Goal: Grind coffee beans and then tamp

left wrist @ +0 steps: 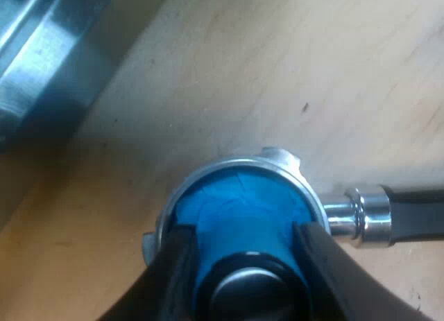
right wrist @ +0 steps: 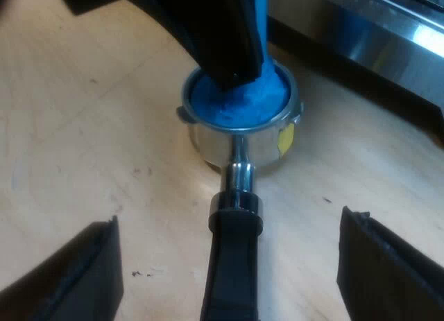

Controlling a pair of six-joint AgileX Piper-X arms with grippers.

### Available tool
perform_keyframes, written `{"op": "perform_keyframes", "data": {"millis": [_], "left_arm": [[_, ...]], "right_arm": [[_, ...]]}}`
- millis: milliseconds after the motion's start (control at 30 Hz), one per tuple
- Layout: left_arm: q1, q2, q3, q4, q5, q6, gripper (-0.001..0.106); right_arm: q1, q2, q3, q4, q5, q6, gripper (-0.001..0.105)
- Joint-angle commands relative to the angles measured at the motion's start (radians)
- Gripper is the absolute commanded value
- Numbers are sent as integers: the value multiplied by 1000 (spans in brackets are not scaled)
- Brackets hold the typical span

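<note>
Two left fingers (left wrist: 173,279) clamped on one blue tamper (left wrist: 236,203) in one holder (left wrist: 361,213), two right fingers (right wrist: 69,279) wide apart, empty

Pale wooden worktop (left wrist: 291,64), seen from close above. Fine, long streaks of grain run across its surface. A small dark speck (left wrist: 305,108) marks the bare wood in the left wrist view. A scatter of crumbs (right wrist: 142,272) and a short dark mark (right wrist: 326,200) appear in the right wrist view. The light is bright and soft: the wood is palest in the open area and darkens to a warmer brown shaded band (left wrist: 62,224) along one side.
</note>
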Motion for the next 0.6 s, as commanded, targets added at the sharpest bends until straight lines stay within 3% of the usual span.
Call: {"op": "perform_keyframes", "data": {"millis": [33, 300, 600], "left_arm": [[-6, 30, 57, 38, -13, -1, 0], [-6, 30, 134, 9, -13, -1, 0], [-6, 21, 111, 18, -13, -1, 0]], "right_arm": [[-2, -6, -1, -7, 10, -9, 67], [-2, -6, -1, -7, 10, -9, 67], [-2, -6, -1, -7, 10, -9, 67]]}}
